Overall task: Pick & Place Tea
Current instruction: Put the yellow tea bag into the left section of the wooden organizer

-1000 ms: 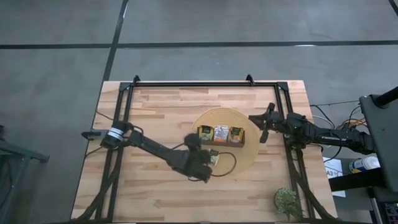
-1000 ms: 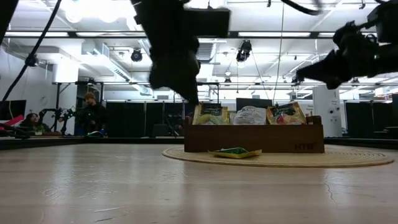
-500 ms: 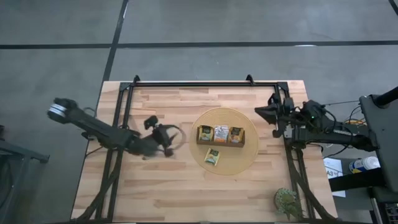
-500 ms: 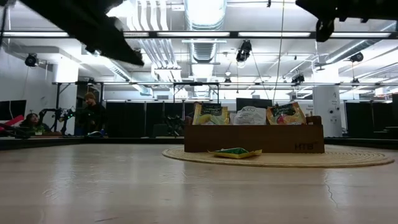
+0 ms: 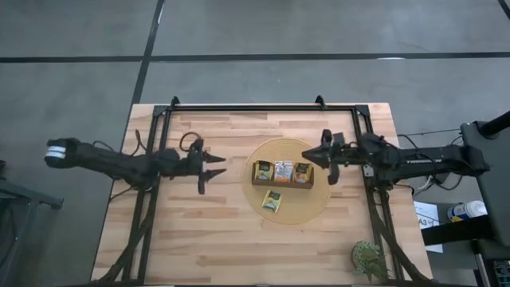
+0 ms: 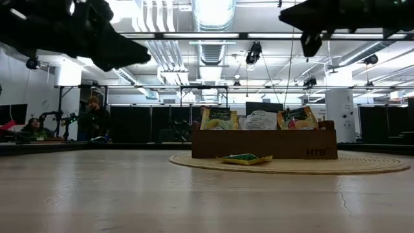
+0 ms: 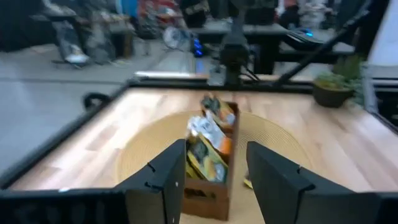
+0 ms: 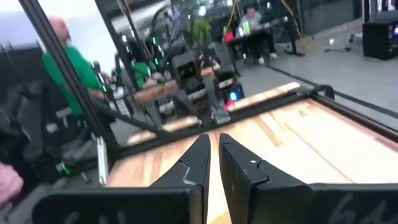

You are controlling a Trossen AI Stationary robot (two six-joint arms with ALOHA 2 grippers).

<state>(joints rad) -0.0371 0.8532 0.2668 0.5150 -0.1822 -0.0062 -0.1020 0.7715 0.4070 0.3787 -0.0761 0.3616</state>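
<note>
A brown wooden tray (image 5: 281, 183) with three compartments stands on a round woven mat (image 5: 312, 203), and tea packets stand upright in each compartment (image 6: 261, 120). One yellow-green tea packet (image 5: 272, 201) lies flat on the mat, on the tray's near side (image 6: 246, 158). My left gripper (image 5: 213, 169) hovers open above the bare wood left of the mat, pointing at the tray (image 7: 208, 193). My right gripper (image 5: 312, 158) hangs in the air over the mat's right part, just right of the tray, with its fingers together (image 8: 214, 140). Neither touches anything.
Black frame rails (image 5: 156, 159) run along the table's left, far and right sides. A small potted plant (image 5: 366, 257) stands at the near right corner. Bare wood lies near and left of the mat. People sit in the room behind the table (image 6: 97, 116).
My left gripper has risen from the mat's near edge, beside the lying packet, and swung away toward the table's left, then settled left of the mat. My right gripper drew back toward the right edge, then came left again toward the tray. The packet has stayed put.
</note>
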